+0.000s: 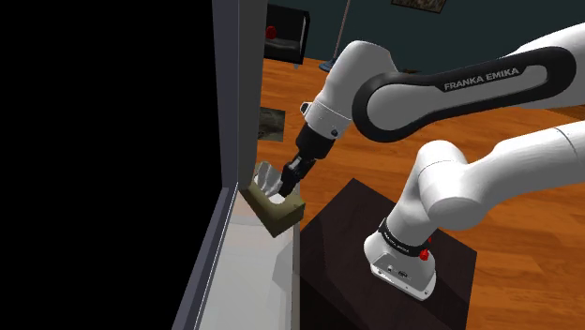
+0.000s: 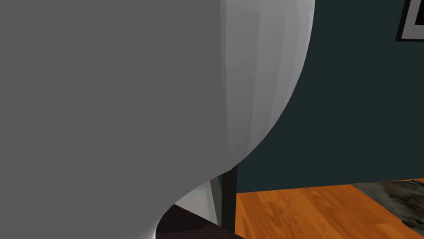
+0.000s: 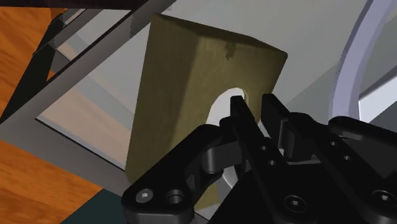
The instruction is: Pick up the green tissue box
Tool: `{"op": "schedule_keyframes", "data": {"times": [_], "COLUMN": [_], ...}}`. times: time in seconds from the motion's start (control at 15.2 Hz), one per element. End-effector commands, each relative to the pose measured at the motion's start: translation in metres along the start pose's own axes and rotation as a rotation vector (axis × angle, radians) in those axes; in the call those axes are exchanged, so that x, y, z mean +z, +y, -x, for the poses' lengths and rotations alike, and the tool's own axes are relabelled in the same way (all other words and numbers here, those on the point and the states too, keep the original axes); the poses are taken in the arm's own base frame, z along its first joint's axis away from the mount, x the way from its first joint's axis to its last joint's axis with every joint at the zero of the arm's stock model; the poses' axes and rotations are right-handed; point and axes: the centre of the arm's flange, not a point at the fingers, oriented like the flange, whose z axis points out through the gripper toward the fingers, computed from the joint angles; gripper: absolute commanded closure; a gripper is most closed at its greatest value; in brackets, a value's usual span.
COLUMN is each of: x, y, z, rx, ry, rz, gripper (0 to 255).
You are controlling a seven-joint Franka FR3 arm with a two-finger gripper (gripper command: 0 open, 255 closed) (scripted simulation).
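This is a living room in a home: an orange-brown wooden plank floor (image 2: 306, 210), a dark teal wall (image 2: 353, 102), a black armchair (image 1: 286, 33) at twelve o'clock in the shoulder view, and a dark-framed picture (image 2: 412, 20) at two o'clock in the second exterior view.

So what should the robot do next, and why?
Probably lift gently straight up, to test the hold. The gripper is right at the top of the olive tissue box, at its white opening, so it seems lined up.
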Motion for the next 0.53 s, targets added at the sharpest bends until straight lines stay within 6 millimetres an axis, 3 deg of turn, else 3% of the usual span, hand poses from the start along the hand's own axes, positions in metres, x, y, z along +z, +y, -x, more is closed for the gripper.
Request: {"op": "schedule_keyframes", "data": {"times": [0.0, 0.33, 0.46], "x": [-0.013, -0.037, -0.038], "y": [-0.004, -0.014, -0.014], "z": [-0.005, -0.009, -0.009], "rx": [-0.001, -0.001, -0.001], "ry": [0.012, 0.012, 0.012], "rz": [-0.003, -0.003, -0.003], "gripper": [255, 255, 255]}}
